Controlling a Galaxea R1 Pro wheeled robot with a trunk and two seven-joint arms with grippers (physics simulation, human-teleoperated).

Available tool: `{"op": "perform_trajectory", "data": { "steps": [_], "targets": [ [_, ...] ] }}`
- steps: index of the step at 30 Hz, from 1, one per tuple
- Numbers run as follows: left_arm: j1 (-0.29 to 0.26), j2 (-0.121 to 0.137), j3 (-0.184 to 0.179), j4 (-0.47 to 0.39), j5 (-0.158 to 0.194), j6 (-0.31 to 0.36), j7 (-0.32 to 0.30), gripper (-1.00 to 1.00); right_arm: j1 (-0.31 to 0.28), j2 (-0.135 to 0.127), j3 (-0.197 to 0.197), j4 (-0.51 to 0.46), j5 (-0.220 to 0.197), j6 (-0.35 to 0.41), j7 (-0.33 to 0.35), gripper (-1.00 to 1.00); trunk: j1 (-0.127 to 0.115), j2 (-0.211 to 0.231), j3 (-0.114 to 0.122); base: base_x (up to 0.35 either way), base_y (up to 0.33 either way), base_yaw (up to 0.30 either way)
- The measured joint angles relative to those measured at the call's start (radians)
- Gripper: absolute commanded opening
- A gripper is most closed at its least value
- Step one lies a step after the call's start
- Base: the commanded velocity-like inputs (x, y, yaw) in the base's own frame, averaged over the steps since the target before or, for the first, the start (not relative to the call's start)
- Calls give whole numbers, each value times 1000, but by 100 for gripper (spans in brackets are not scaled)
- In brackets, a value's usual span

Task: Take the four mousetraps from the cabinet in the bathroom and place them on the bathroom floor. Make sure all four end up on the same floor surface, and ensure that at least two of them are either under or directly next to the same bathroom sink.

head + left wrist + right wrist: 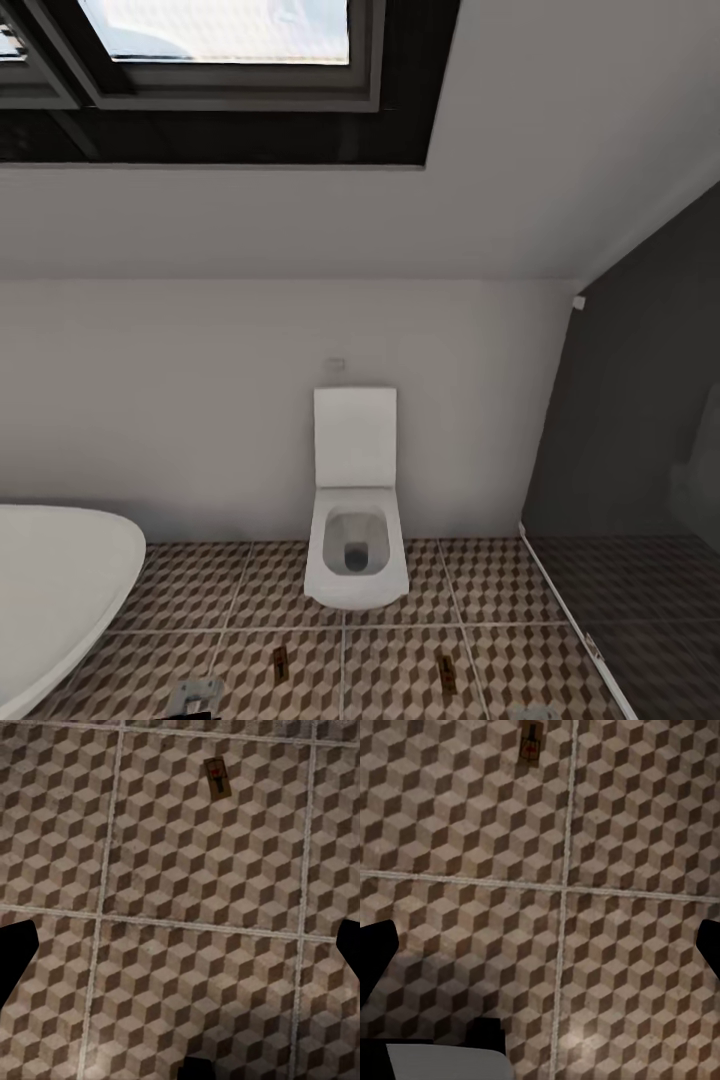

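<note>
A pale grey wall (200, 400) beneath a dark-framed skylight window (220, 60) rose behind the cube-patterned brown, beige and white tiled bathroom floor (400, 680), with a dark glass shower screen (630, 450) closing off one side. The rounded rim of a white bathtub (60, 580) curved in at the opposite side, and a white wall-hung toilet (356, 530) with its lid raised stood against the wall between them. Two small flat brown wooden mousetraps lay on the tiles in front of the toilet, well apart: one (280, 661) toward the tub, the other (448, 673) toward the shower. The left gripper (180, 952) hung above bare tile with its fingers spread wide and nothing between them, one mousetrap (217, 778) ahead of it; the right gripper (540, 952) was likewise wide open and empty, another mousetrap (532, 746) ahead.
</note>
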Motion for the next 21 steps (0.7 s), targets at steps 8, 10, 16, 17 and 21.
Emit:
{"op": "perform_trajectory", "data": {
  "steps": [8, 10, 16, 17, 21],
  "targets": [
    [0, 0, 0, 0, 0, 0, 0, 100, 3, 2, 0, 0, 0, 0, 0, 100, -11, 21, 22, 0, 0, 0],
    [0, 0, 0, 0, 0, 0, 0, 100, 3, 2, 0, 0, 0, 0, 0, 100, -19, 35, 31, 0, 0, 0],
    [0, 0, 0, 0, 1, 1, 0, 100, 3, 3, 0, 1, 0, 1, 1, 100, -31, 56, 50, 0, 0, 0],
    [0, 0, 0, 0, 1, 1, 0, 100, 3, 3, 0, 1, 0, 1, 1, 100, -31, 56, 52, 0, 0, 0],
    [0, 0, 0, 0, 1, 1, 0, 100, 3, 3, 0, 1, 0, 1, 1, 100, -31, 56, 58, 0, 0, 0]
  ]
}}
